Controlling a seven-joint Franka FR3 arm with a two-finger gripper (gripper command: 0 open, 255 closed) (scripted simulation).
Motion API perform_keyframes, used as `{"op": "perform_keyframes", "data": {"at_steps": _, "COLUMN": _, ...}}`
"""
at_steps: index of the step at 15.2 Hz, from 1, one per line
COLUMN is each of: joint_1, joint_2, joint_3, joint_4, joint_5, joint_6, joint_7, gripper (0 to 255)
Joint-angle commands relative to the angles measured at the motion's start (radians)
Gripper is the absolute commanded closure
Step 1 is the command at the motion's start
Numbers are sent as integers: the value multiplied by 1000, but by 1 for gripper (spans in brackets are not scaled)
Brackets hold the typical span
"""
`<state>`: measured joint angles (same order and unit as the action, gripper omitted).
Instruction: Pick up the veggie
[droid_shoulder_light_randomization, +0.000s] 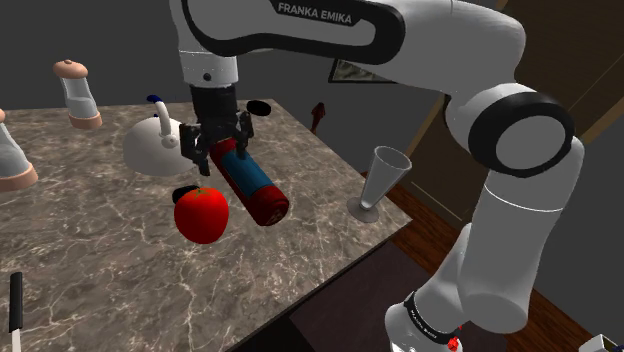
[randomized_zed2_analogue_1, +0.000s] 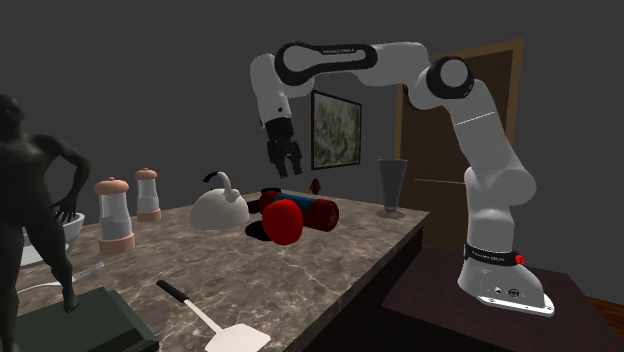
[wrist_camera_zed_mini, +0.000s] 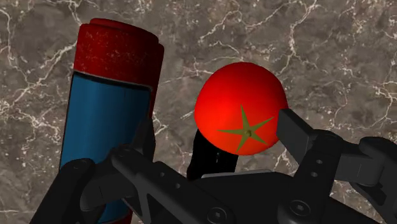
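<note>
On the marbled counter (droid_shoulder_light_randomization: 90, 250), the tomato (droid_shoulder_light_randomization: 202, 215) rests with its green stem star facing the hand. It lies just beside a red-and-blue cylinder (droid_shoulder_light_randomization: 255, 188) that is on its side. The wrist view shows a strip of bare counter between the two, so they are apart, not touching. The gripper (droid_shoulder_light_randomization: 215, 148) hangs above the tomato with its fingers spread and clasping nothing. The second exterior view shows open air between the fingertips and the tomato, so no contact is recorded. In the wrist view the tomato lies between the two fingers but off centre, close to one, while the other stands over the cylinder's near edge. A white kettle (droid_shoulder_light_randomization: 150, 148) and a glass (droid_shoulder_light_randomization: 380, 180) stand farther off on the counter and do not obstruct the approach. Assessment: the approach over the target appears complete and the alignment roughly set. The descent, the closing of the fingers on the tomato and the lift are all outstanding. The task is judged to be at an early stage, with the tomato not yet grasped. A small sideways correction away from the cylinder looks advisable before descending.
</note>
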<state>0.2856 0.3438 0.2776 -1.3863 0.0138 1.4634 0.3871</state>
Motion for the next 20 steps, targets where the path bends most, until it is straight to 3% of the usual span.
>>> {"op": "perform_keyframes", "data": {"at_steps": 1, "joint_1": 33, "joint_2": 91, "joint_3": 11, "joint_4": 118, "joint_5": -13, "joint_6": -40, "joint_7": 24, "gripper": 0}}
{"op": "perform_keyframes", "data": {"at_steps": 3, "joint_1": 64, "joint_2": 177, "joint_3": 15, "joint_4": 240, "joint_5": -26, "joint_6": -86, "joint_7": 39, "gripper": 0}}
{"op": "perform_keyframes", "data": {"at_steps": 12, "joint_1": 55, "joint_2": 164, "joint_3": 13, "joint_4": 117, "joint_5": -24, "joint_6": 23, "joint_7": 30, "gripper": 0}}
{"op": "perform_keyframes", "data": {"at_steps": 13, "joint_1": 55, "joint_2": 166, "joint_3": 12, "joint_4": 119, "joint_5": -24, "joint_6": 24, "joint_7": 30, "gripper": 255}}
{"op": "perform_keyframes", "data": {"at_steps": 20, "joint_1": 55, "joint_2": 166, "joint_3": 13, "joint_4": 118, "joint_5": -24, "joint_6": 24, "joint_7": 30, "gripper": 255}}
